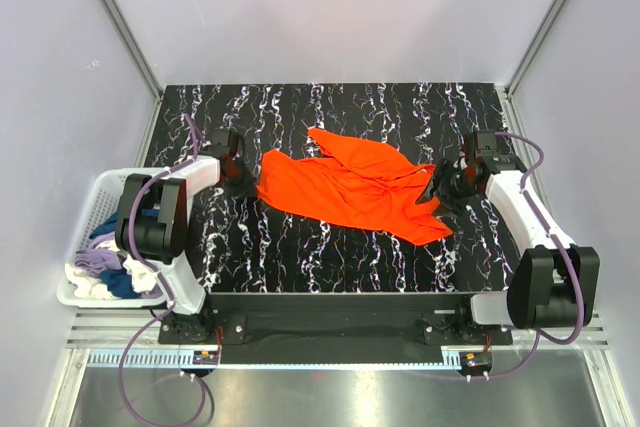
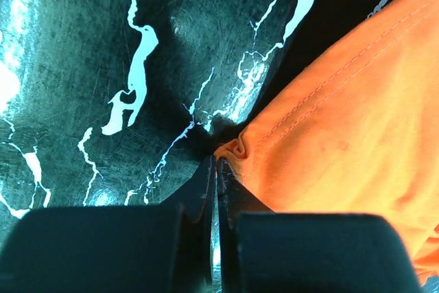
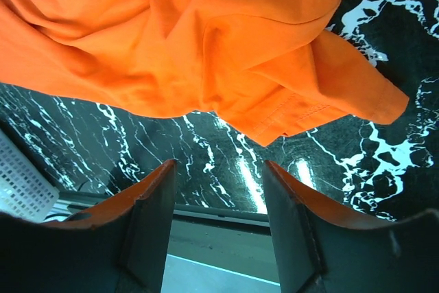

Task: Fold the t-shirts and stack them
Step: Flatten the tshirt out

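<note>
Orange t-shirt (image 1: 345, 187) lies rumpled on the bench (image 1: 300, 262), my left hand (image 2: 214, 164) clamped on its corner, my right hand (image 3: 218, 169) apart at the opposite edge, presumably to stretch it flat.

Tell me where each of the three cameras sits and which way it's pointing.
Top external: above and behind the left arm and right arm, both in view, looking down on table, orange shirt and basket.
Left wrist: on the left arm, looking down past the left gripper, shut on the shirt's edge.
Right wrist: on the right arm, looking down at the shirt past the open right gripper.
Shared: all three see shirt and table; top and right wrist also see the basket.
</note>
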Controlling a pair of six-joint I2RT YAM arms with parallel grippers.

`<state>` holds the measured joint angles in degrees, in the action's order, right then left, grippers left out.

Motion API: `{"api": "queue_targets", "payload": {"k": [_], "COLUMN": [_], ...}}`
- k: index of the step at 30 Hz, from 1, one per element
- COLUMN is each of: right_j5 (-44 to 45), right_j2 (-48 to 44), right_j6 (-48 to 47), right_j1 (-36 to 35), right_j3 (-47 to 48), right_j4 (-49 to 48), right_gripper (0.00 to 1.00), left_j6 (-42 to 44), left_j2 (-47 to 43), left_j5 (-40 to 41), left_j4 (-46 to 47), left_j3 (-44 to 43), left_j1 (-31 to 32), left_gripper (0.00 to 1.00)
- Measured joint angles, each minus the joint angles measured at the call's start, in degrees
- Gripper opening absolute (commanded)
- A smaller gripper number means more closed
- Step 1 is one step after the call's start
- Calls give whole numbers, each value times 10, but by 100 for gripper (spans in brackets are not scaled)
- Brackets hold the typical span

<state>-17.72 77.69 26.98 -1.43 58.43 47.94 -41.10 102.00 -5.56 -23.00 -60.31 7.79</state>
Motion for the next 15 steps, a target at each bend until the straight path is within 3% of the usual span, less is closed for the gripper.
{"api": "queue_targets", "payload": {"k": [7, 15], "right_j5": [23, 27], "right_j2": [12, 57], "right_j6": [-12, -12], "right_j1": [1, 7], "right_j3": [0, -2], "right_j4": [17, 21], "right_gripper": [55, 51], "left_j6": [6, 21], "left_j2": [-22, -200], "left_j5": [45, 125], "left_j4": [-27, -86], "left_j3": [4, 51], "left_j1": [0, 0], "left_gripper": [0, 0]}}
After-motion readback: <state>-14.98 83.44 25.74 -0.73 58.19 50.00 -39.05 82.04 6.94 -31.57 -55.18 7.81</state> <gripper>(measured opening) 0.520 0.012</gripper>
